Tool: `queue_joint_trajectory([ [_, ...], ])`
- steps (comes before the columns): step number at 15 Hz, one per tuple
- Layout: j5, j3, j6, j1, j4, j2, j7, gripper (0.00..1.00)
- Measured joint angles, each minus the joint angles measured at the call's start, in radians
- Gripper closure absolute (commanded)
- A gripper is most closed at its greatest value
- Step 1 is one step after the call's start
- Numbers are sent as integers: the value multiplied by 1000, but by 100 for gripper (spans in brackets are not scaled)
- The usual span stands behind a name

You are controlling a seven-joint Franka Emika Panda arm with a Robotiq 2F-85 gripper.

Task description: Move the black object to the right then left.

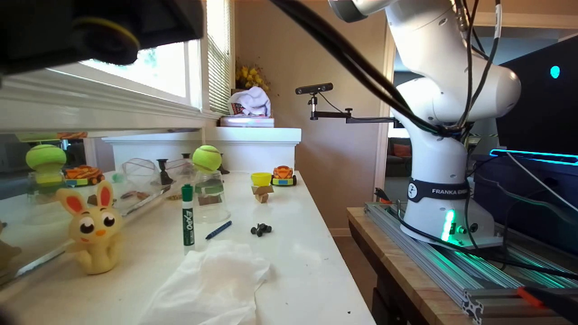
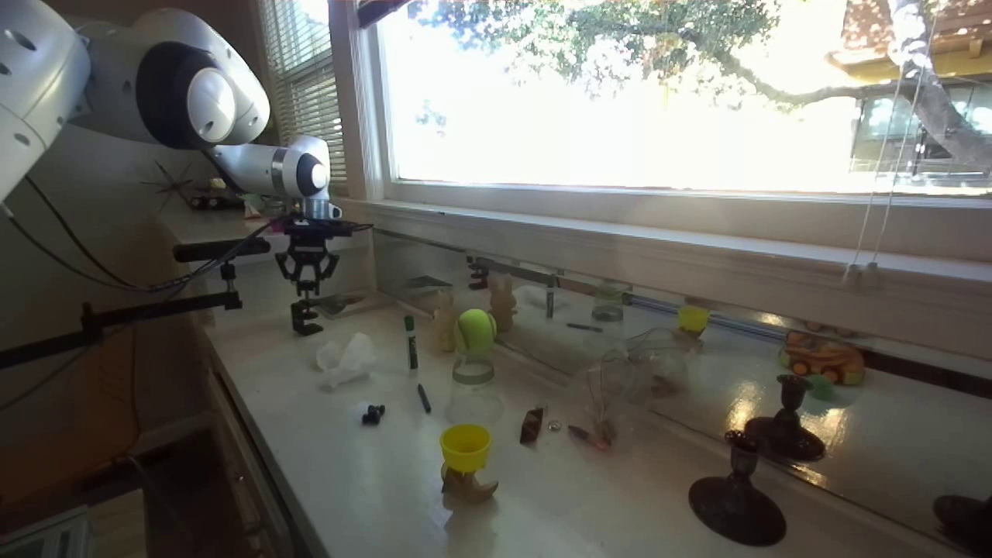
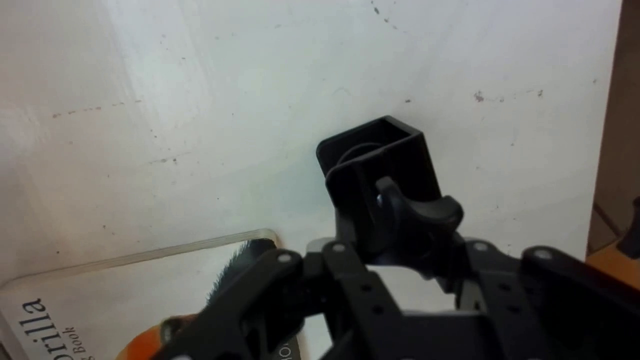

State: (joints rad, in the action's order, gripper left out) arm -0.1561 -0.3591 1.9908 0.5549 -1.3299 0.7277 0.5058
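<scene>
While the jaws grip a boxy black clamp [image 3: 372, 192] just right of centre in the wrist view, glossy scuffed white counter [image 3: 200, 170] around it, thick round-cornered book [image 3: 145, 300] at lower left.

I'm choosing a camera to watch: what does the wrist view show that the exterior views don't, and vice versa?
Wrist view only: readable lettering on the board book. Exterior views only: tennis ball, green-capped marker, rabbit figure and yellow cup, in both. Shared: white countertop in every view; black clamp and gripper in the wrist view and an exterior view.
</scene>
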Motion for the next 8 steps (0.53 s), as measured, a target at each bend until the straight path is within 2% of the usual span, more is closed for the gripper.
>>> queue_joint_trajectory([
  [8, 29, 0, 5, 0, 0, 2, -203, 88],
])
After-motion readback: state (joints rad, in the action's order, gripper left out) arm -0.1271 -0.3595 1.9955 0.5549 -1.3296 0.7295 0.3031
